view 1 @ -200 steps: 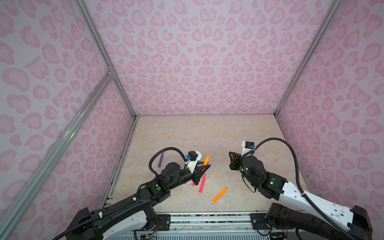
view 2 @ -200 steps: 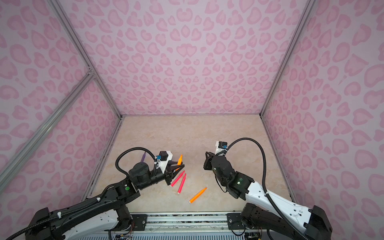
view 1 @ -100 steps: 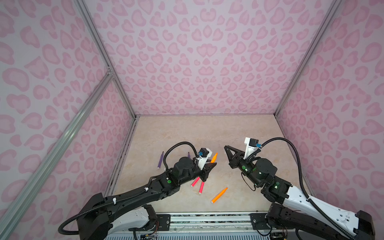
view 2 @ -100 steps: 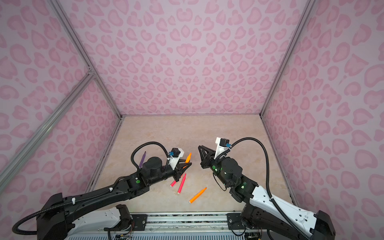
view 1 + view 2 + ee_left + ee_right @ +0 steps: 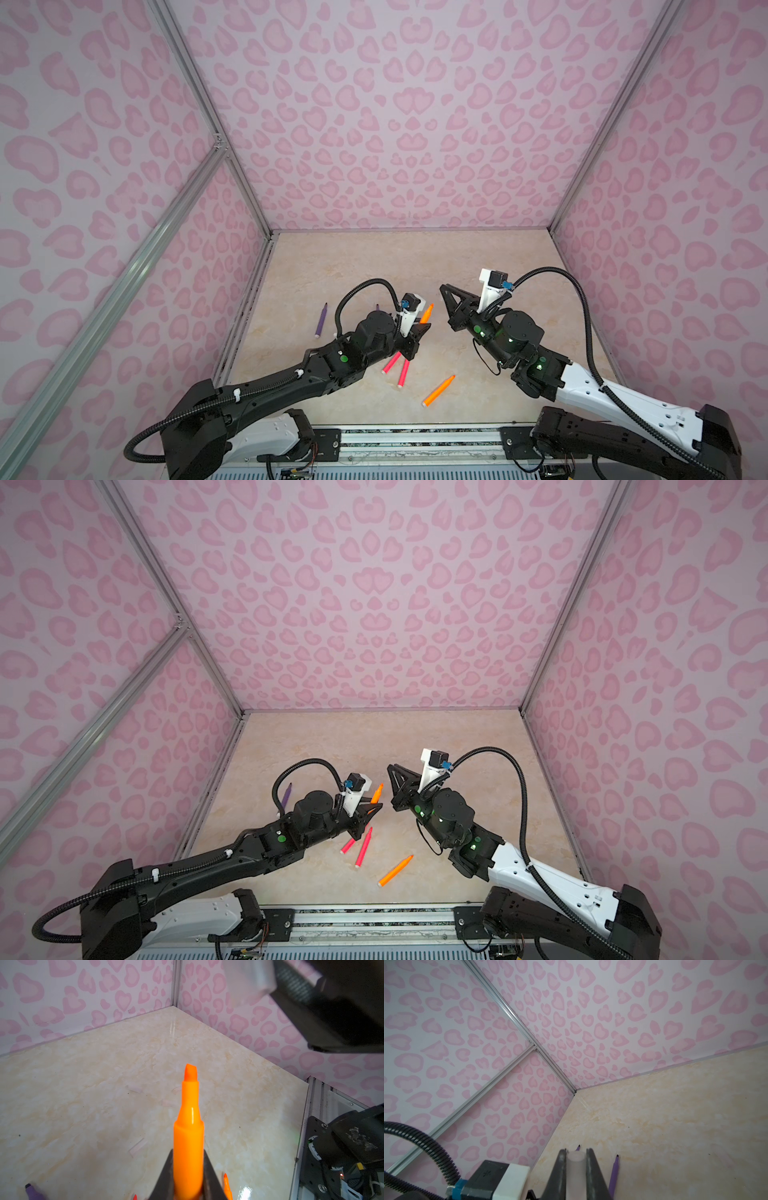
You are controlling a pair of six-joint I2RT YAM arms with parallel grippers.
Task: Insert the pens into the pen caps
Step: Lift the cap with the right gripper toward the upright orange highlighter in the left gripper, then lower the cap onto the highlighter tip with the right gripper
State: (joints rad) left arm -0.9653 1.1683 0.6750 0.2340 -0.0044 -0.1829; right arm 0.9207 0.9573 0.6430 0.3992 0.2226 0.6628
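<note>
Orange pens (image 5: 438,390) x2, pink pens (image 5: 403,372) x2, purple pens (image 5: 321,320) x2

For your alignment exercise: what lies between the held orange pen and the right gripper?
Nothing; both top views show only bare table between orange pen and right gripper.

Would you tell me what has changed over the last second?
The left end effector, carrying the orange pen, and the right end effector, carrying a clear cap, drew together as the right one lifted. Both grips held. The loose orange pen and pink pens stayed put.
</note>
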